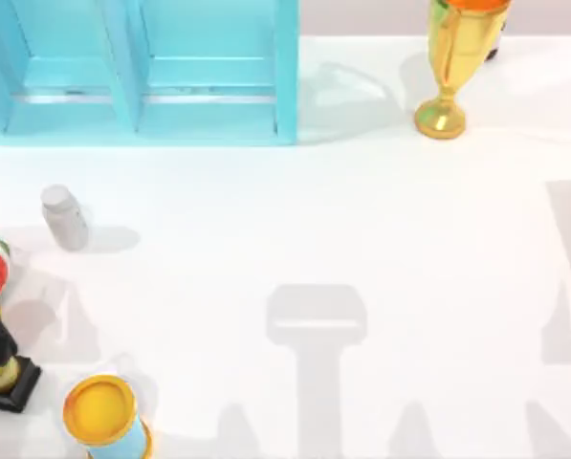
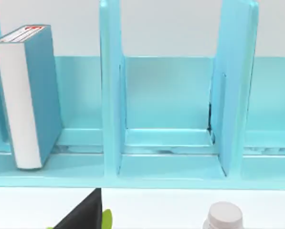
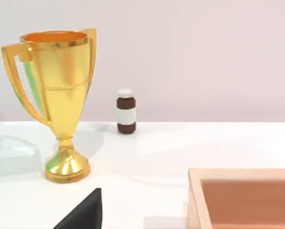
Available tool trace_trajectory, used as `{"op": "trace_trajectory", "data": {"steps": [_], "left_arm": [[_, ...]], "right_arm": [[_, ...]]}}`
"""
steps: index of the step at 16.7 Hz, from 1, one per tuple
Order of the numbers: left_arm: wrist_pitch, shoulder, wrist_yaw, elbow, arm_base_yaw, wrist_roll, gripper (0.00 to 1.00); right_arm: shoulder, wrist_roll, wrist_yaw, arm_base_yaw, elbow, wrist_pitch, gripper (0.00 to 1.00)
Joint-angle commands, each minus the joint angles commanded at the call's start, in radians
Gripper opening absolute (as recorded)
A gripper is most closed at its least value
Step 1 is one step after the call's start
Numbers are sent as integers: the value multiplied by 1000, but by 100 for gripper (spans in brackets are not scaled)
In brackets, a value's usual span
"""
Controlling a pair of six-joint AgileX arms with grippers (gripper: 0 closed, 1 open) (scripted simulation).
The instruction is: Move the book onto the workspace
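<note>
White tabletop [image 1: 362, 220] filled most of the top view, with a light-blue shelf unit [image 1: 208, 72] along the upper left of the frame and a pale wall strip above it. From overhead, a gold trophy [image 1: 452, 67] stood at the upper right, a small grey bottle [image 1: 65, 217] lay towards the left edge, a yellow-lidded can [image 1: 105, 413] sat at the lower left, and a black-based trophy [image 1: 0, 368] stood at the far lower left; grey arm-shaped shadows fell across the lower centre and right of the table. Whether either gripper's jaws were spread or pressed together could not be told. In the left wrist view a dark wedge of the left gripper [image 2: 85, 214] cut in at the lower edge, facing the shelf. That view showed the book [image 2: 27, 95] standing upright in the shelf's compartment at the left of the frame, white page edges outward, teal cover to the side, not on the tabletop, and a white bottle cap [image 2: 223, 215] at the lower right. In the right wrist view a similar dark wedge of the right gripper [image 3: 82, 213] faced the gold trophy at the left, with a small brown bottle [image 3: 126, 111] just behind it near the wall and a tan wooden box [image 3: 242, 198] at the lower right.
</note>
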State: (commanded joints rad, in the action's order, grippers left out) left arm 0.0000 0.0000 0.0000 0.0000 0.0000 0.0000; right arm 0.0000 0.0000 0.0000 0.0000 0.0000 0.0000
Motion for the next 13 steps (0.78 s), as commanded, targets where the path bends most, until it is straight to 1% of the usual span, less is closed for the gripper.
{"op": "trace_trajectory", "data": {"steps": [3, 6, 9, 13], "left_arm": [[6, 10, 3, 4, 5, 2, 100], [63, 102, 32, 41, 49, 15, 100], [173, 286, 88, 118, 126, 34, 100], [387, 639, 189, 279, 247, 55, 100]], "right_arm": [[0, 0, 0, 0, 0, 0, 100], [0, 0, 0, 0, 0, 0, 100], [0, 0, 0, 0, 0, 0, 100], [0, 0, 0, 0, 0, 0, 100]]}}
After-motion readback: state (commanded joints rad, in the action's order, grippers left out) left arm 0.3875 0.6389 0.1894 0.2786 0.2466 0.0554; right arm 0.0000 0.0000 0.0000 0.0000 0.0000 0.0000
